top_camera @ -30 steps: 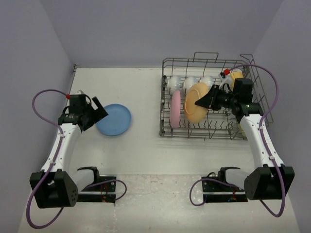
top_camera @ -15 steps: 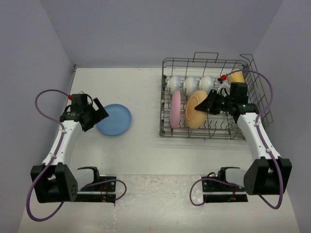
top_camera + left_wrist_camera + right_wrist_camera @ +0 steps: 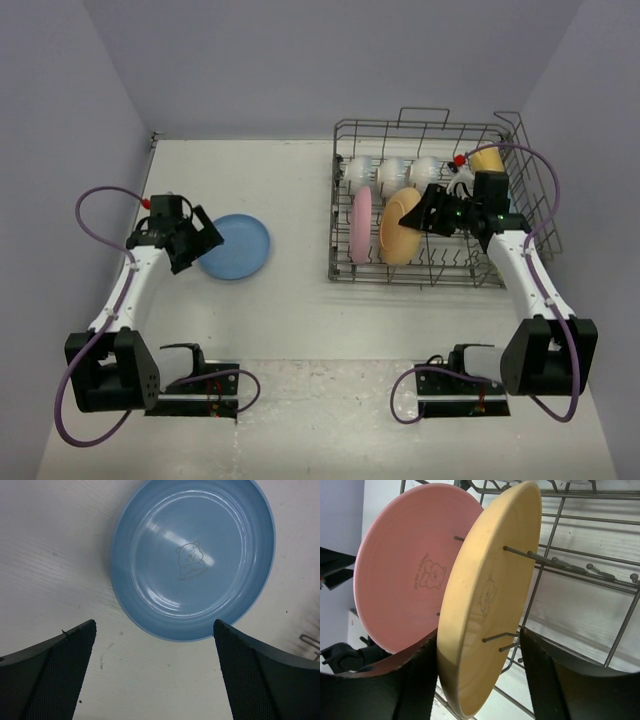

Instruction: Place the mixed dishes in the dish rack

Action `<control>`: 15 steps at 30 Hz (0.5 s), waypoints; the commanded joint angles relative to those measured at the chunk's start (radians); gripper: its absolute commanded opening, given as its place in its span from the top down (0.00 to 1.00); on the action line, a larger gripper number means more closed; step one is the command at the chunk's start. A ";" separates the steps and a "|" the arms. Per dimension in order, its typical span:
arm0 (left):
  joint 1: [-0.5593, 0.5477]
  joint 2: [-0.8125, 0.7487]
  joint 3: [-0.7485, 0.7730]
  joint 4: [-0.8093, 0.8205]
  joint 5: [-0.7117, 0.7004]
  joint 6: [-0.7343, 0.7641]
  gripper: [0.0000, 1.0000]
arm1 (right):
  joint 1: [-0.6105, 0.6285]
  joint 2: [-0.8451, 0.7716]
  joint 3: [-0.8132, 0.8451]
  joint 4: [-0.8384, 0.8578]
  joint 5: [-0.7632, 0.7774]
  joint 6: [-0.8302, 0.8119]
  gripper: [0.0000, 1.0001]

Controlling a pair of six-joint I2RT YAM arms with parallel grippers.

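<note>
The pale counter (image 3: 290,300) is carrying everything. On its right side, the large grey wire dish rack (image 3: 440,275) is taking the load, and its upright tines are evidently keeping the plates on edge. The round orange-yellow plate (image 3: 485,600) is leaning against those tines, just beside the round pink plate (image 3: 415,565). Both are showing a faint bear print. The right arm's fingers (image 3: 580,685) are straddling its lower rim, opening to let go of it. I cannot tell whether they are still touching it. The round blue plate (image 3: 192,555) is lying flat, well left of the rack. The left arm's fingers (image 3: 55,675) are spread wide above its near rim, seemingly lining up a grasp. Three small white bowls (image 3: 391,171) are sitting in the rack's back row.
</note>
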 commanded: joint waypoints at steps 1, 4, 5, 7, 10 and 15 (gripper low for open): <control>0.000 0.004 -0.020 0.035 -0.034 -0.006 0.00 | -0.002 -0.046 -0.015 0.041 0.015 -0.047 0.35; 0.000 0.007 -0.030 0.039 -0.043 -0.007 0.00 | 0.004 -0.069 -0.016 0.041 0.018 -0.059 0.20; 0.000 0.011 -0.034 0.039 -0.044 -0.009 0.00 | 0.005 -0.077 -0.019 0.032 0.030 -0.061 0.16; 0.000 0.019 -0.041 0.036 -0.050 -0.016 0.00 | 0.005 -0.108 -0.029 0.019 0.071 -0.070 0.08; 0.000 0.024 -0.052 0.038 -0.061 -0.027 0.00 | 0.005 -0.143 -0.035 0.004 0.133 -0.064 0.01; 0.000 0.048 -0.070 0.035 -0.096 -0.049 0.00 | 0.005 -0.233 -0.049 -0.025 0.196 -0.061 0.01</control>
